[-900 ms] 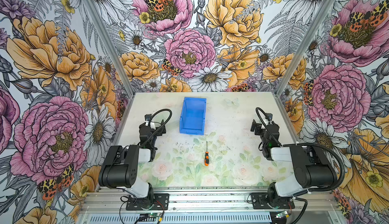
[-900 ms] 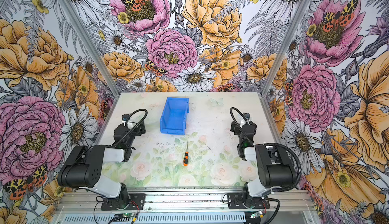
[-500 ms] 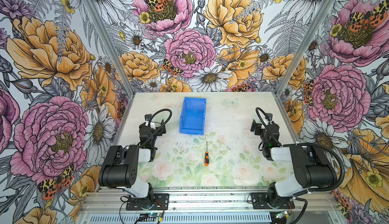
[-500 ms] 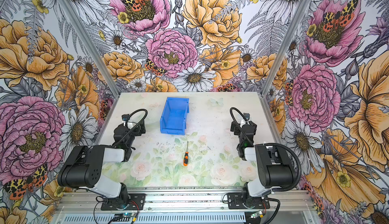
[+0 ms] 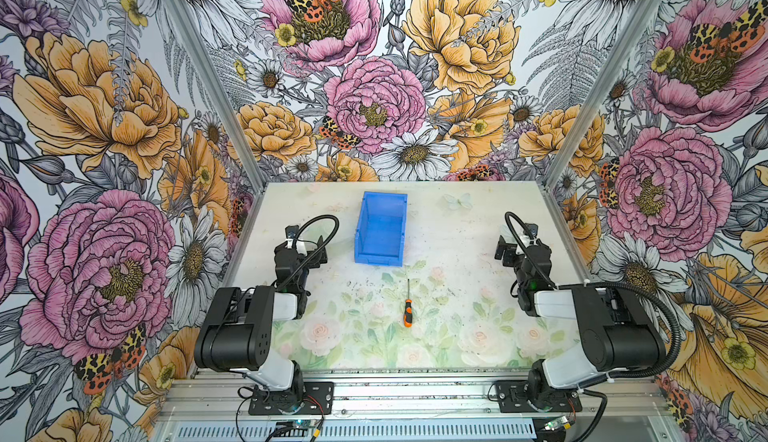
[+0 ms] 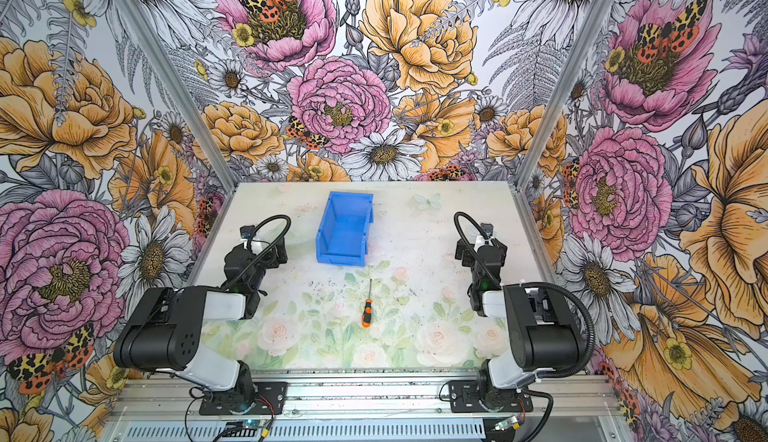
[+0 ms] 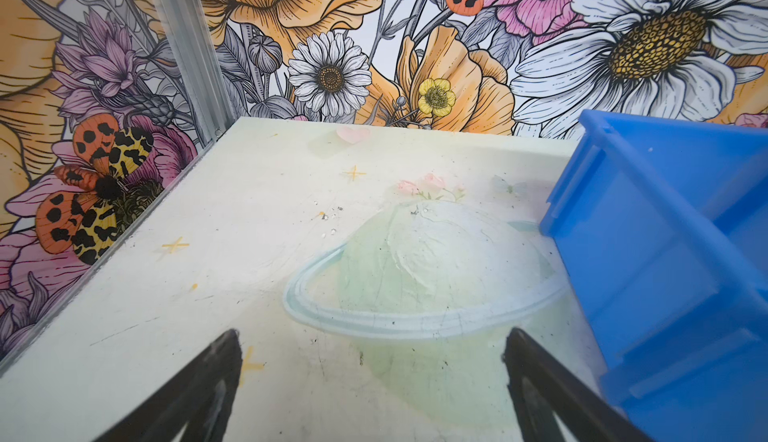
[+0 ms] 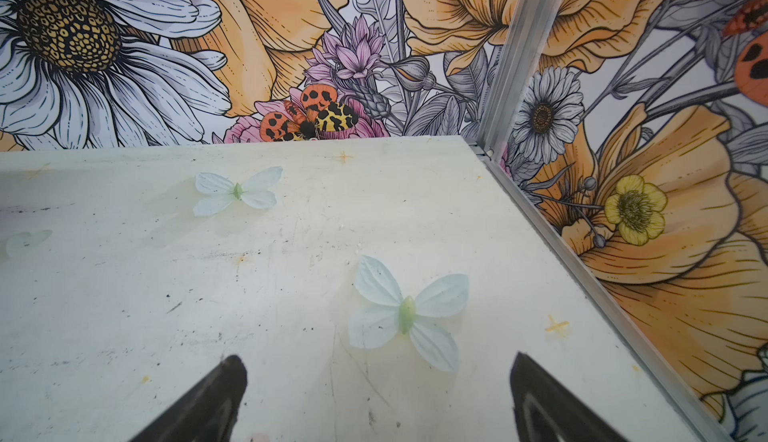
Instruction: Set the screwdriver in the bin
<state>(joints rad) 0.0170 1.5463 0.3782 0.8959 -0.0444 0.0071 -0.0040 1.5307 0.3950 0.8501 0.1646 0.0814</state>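
The screwdriver [image 5: 407,308] [image 6: 366,310] lies on the table's middle, orange-and-black handle toward the front, thin shaft pointing at the bin. The blue bin [image 5: 379,258] [image 6: 341,258] stands behind it, empty in both top views, lower lip facing the screwdriver. My left gripper [image 5: 316,249] [image 6: 277,253] rests low just left of the bin, open, with only bare table between its fingers [image 7: 372,336]; the bin's side wall [image 7: 665,278] shows close beside it. My right gripper [image 5: 503,249] [image 6: 462,254] sits near the right wall, open and empty [image 8: 378,360]. Neither wrist view shows the screwdriver.
Floral walls with metal corner posts [image 5: 582,112] close in the table on three sides. The tabletop [image 5: 457,232] carries only printed flowers, butterflies and a planet. Both arm bases are bolted to the rail [image 5: 415,394] along the front edge.
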